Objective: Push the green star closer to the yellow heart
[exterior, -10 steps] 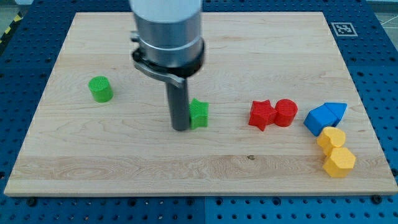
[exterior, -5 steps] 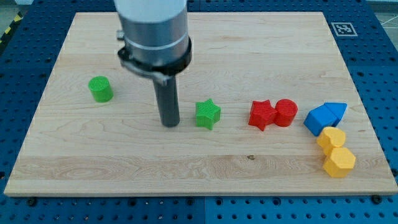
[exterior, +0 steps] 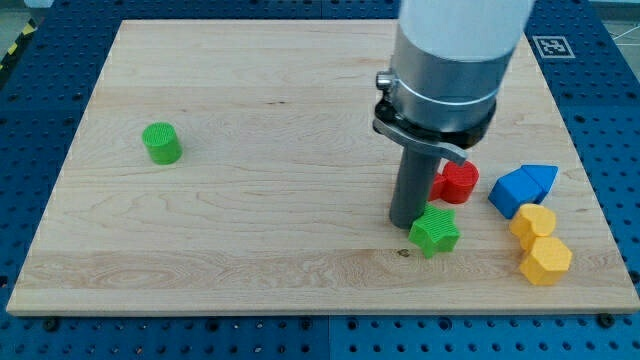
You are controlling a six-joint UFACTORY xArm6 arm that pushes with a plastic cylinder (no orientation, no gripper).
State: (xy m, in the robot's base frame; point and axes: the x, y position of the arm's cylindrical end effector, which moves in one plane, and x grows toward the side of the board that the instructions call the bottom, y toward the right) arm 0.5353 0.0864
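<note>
The green star point(exterior: 435, 232) lies low on the board, right of centre. My tip point(exterior: 405, 223) stands at the star's upper left edge, touching it or nearly so. The yellow heart point(exterior: 533, 221) lies near the view's right edge, about a hundred pixels right of the star, with a yellow hexagon point(exterior: 546, 260) touching it from below. The rod hides most of the red star point(exterior: 437, 186); only a sliver shows beside the red cylinder point(exterior: 461, 182).
Two blue blocks point(exterior: 514, 192) point(exterior: 541, 178) sit just above the yellow heart. A green cylinder point(exterior: 160, 143) stands far at the view's left. The wooden board point(exterior: 250, 270) ends close below and to the right of the yellow blocks.
My tip has moved well to the view's right and a little down. The green star has moved right and down with it, towards the yellow blocks. The rod now covers the red star.
</note>
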